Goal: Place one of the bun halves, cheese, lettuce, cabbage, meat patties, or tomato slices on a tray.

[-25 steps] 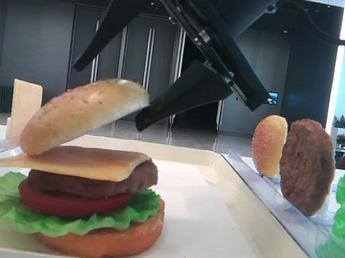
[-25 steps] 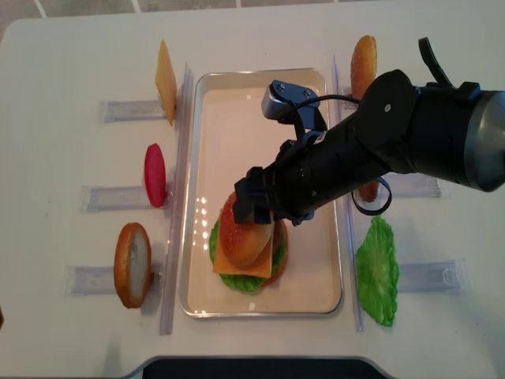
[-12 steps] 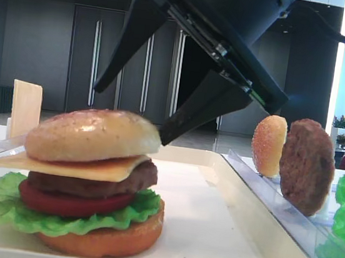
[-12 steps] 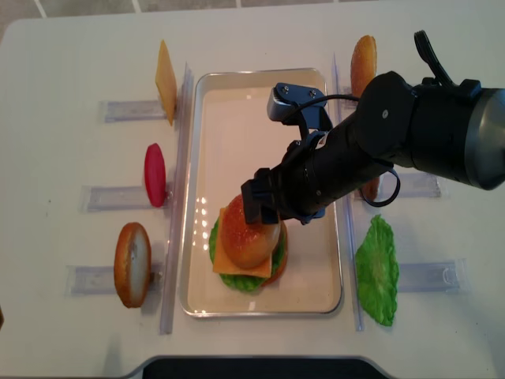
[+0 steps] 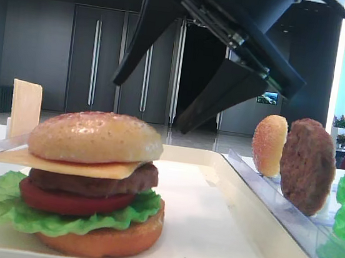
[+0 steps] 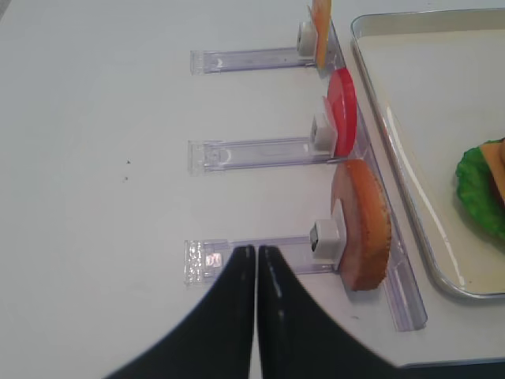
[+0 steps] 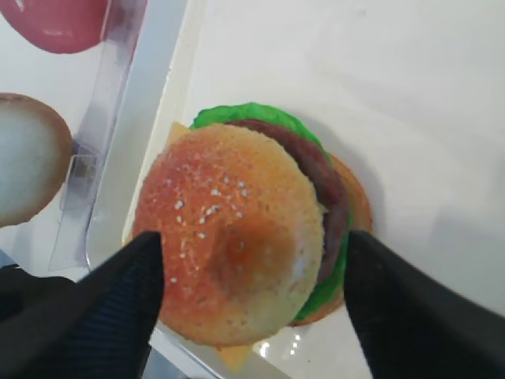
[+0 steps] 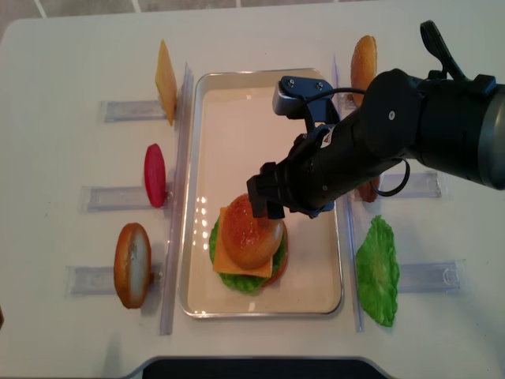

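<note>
One domed bun top (image 5: 96,137) is seen resting on the stacked burger (image 5: 76,183), which stands in the near-left part of the white tray (image 8: 320,296). Beneath it, a cheese slice (image 5: 61,164), a meat patty (image 5: 93,185), a tomato slice (image 5: 69,202), lettuce (image 5: 54,220) and a flat bun base (image 5: 105,239) are layered.

The right gripper (image 7: 252,272) is being drawn away past the far-right edge of the bun top, with its jaws spread wide and nothing gripped between them. In the low side view the two black fingers are seen clear of the bun, angled down and to the left from a bulky wrist. In the overhead view the forearm is stretched across the tray from the right.

A risk is judged to lie in the withdrawal: if the arm were swung back toward the stack, a finger could catch the bun top and slide it off the cheese, or the whole stack could be tipped. The cheese already overhangs on the left, so little grip is offered beneath the bun.

The left gripper (image 6: 256,268) is parked over the bare table beside the clear holder racks (image 6: 260,150), its fingers pressed together and empty. A spare bun half (image 6: 361,225) is stood in the nearest rack.
</note>
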Robot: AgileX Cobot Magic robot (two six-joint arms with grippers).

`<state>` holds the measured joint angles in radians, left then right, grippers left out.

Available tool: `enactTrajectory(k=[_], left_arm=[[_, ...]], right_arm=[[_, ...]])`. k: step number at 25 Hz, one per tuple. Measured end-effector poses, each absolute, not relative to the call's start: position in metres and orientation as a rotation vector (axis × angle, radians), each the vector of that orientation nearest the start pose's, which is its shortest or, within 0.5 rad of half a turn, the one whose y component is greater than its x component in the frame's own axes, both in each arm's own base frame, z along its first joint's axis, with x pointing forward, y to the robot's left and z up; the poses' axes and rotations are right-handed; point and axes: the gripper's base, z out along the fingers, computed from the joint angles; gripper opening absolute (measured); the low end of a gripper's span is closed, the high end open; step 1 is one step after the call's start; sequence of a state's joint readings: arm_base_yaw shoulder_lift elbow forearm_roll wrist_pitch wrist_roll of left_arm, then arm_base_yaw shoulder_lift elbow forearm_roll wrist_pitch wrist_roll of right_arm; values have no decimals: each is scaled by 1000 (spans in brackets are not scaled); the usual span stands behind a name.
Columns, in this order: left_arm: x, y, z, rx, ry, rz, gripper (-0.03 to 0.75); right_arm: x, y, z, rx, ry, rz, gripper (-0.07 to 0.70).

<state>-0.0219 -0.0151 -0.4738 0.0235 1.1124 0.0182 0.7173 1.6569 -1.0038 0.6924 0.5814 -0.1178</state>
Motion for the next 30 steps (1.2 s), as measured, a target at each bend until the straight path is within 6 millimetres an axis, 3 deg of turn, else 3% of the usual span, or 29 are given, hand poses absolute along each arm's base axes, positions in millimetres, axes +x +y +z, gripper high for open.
enactTrajectory(k=[11, 30], left_arm=[[-6, 2, 266, 41, 2107, 26, -7], [-6, 2, 266, 41, 2107, 26, -7]], right_arm=[[228, 234, 240, -454, 2725, 768, 493], [248, 216, 291, -526, 2773, 327, 492]])
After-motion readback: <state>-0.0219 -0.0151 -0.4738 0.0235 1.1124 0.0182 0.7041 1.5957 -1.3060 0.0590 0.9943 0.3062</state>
